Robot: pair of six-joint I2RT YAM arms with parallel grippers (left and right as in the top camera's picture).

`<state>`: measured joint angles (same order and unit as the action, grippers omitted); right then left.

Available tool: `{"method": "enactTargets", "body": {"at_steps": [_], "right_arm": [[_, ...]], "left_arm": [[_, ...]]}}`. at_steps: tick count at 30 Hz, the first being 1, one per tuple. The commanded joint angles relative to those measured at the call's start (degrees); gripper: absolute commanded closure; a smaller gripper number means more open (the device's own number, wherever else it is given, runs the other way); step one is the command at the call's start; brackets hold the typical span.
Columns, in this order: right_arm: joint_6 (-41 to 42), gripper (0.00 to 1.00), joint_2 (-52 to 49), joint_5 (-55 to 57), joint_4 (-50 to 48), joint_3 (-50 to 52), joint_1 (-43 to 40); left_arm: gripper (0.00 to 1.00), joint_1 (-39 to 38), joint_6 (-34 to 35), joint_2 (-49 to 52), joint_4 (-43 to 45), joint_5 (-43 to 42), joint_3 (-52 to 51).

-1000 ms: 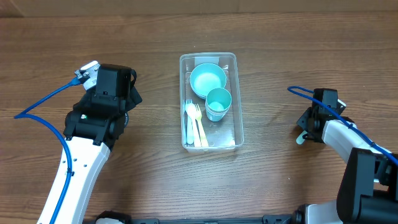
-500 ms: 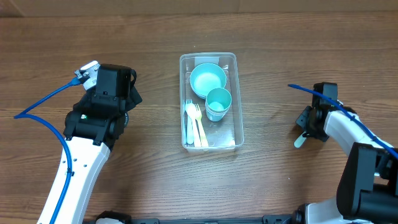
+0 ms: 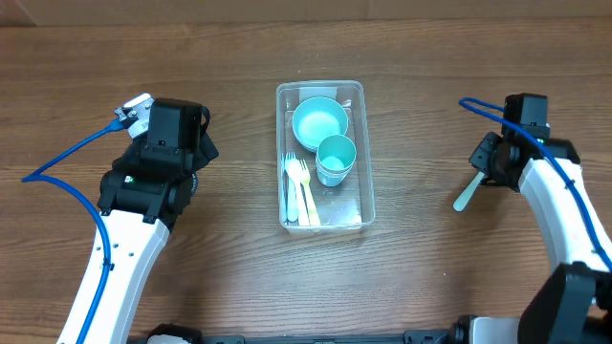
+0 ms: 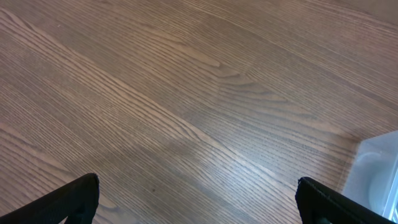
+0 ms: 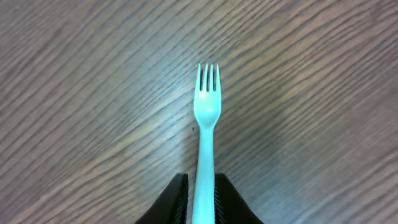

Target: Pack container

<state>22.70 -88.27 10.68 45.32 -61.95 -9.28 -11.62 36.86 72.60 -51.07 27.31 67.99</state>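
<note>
The clear plastic container [image 3: 356, 91] stands at the table's middle. It holds a teal bowl [image 3: 318, 122], a teal cup [image 3: 335, 158] and several plastic utensils [image 3: 300, 187]. Its corner shows in the left wrist view [image 4: 376, 168]. My right gripper [image 3: 485, 169] is far right of the container, shut on the handle of a teal fork [image 5: 204, 127] that points down-left above the table [image 3: 466, 195]. My left gripper [image 4: 199, 205] is wide open and empty over bare wood, left of the container; the overhead view shows it and its arm [image 3: 158, 162].
A blue cable [image 3: 67, 162] trails from the left arm across the table's left side. Another blue cable [image 3: 478, 107] loops by the right wrist. Wooden tabletop [image 3: 430, 277] lies all around the container.
My right gripper has risen and moved back and right with the teal fork, which now hangs clear below it. The left arm has not moved.
</note>
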Motion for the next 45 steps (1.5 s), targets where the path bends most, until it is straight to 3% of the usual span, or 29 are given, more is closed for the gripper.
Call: {"method": "enactTargets", "body": {"at_steps": [1,5,7,13,17,24,27,28,33,45], "right_arm": [[-0.39,0.82,1.7,-0.22,0.76,-1.75,0.26],[1.01,0.62,-0.5,-0.22,-4.63,4.24,0.26],[1.38,0.58,-1.84,-0.22,-10.08,9.16,0.26],[2.89,0.57,-2.54,-0.24,-24.11,20.26,0.26],[2.84,0.58,-3.06,-0.22,-29.81,23.45,0.22],[2.86,0.58,-13.7,-1.68,-37.16,24.0,0.22],[2.86,0.69,-13.64,-1.73,-36.79,23.96,0.22],[2.86,0.78,-13.64,-1.73,-35.63,23.65,0.22],[2.84,0.85,-12.55,-1.68,-30.38,20.98,0.22],[0.07,0.86,-0.79,-1.25,-17.77,12.39,0.33]], "left_arm": [[0.0,0.13,-1.11,-0.59,0.11,1.2,0.72],[0.0,0.13,-1.11,-0.59,0.11,1.2,0.72],[0.0,0.13,-1.11,-0.59,0.13,1.2,0.72],[0.0,0.13,-1.11,-0.59,0.11,1.2,0.72],[0.0,0.13,-1.11,-0.59,0.11,1.2,0.72],[0.0,0.13,-1.11,-0.59,0.11,1.2,0.72],[0.0,0.13,-1.11,-0.59,0.13,1.2,0.72],[0.0,0.13,-1.11,-0.59,0.13,1.2,0.72],[0.0,0.13,-1.11,-0.59,0.11,1.2,0.72],[0.0,0.13,-1.11,-0.59,0.11,1.2,0.72]]}}
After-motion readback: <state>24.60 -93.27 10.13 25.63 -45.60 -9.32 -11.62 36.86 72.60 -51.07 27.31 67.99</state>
